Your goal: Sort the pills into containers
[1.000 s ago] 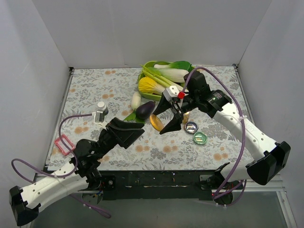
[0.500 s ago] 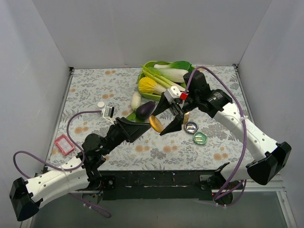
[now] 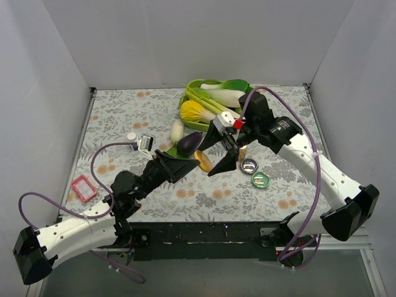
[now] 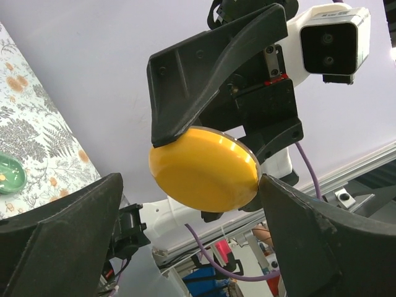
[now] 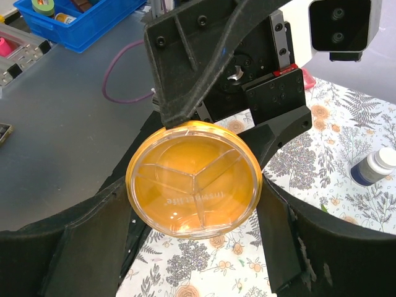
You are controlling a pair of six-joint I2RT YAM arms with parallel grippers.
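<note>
The orange container (image 3: pixel 202 160) is a round translucent dish with a clear lid split into three parts (image 5: pixel 193 185). It hangs on edge above the table with my right gripper (image 3: pixel 205 161) (image 5: pixel 195 185) shut on its rim. My left gripper (image 3: pixel 189 164) (image 4: pixel 190 182) faces it from the other side. Its jaws stand open around the yellow-orange back of the orange container (image 4: pixel 204 168), and the left finger is clear of the rim. The dark blue container (image 3: pixel 249 165) and the green container (image 3: pixel 260 179) (image 4: pixel 9 173) lie on the table by the right arm. No pills can be made out.
A lime-green tray (image 3: pixel 198 81) of leafy vegetables stands at the back. An eggplant (image 3: pixel 189 143) and a white vegetable (image 3: pixel 177 130) lie in front of it. A small bottle (image 3: pixel 146 144) (image 5: pixel 374 167) and a pink frame (image 3: pixel 83 189) are on the left.
My left arm has reached forward and right until its jaws surround the orange container, and they have narrowed slightly. The right arm has held still with the container.
</note>
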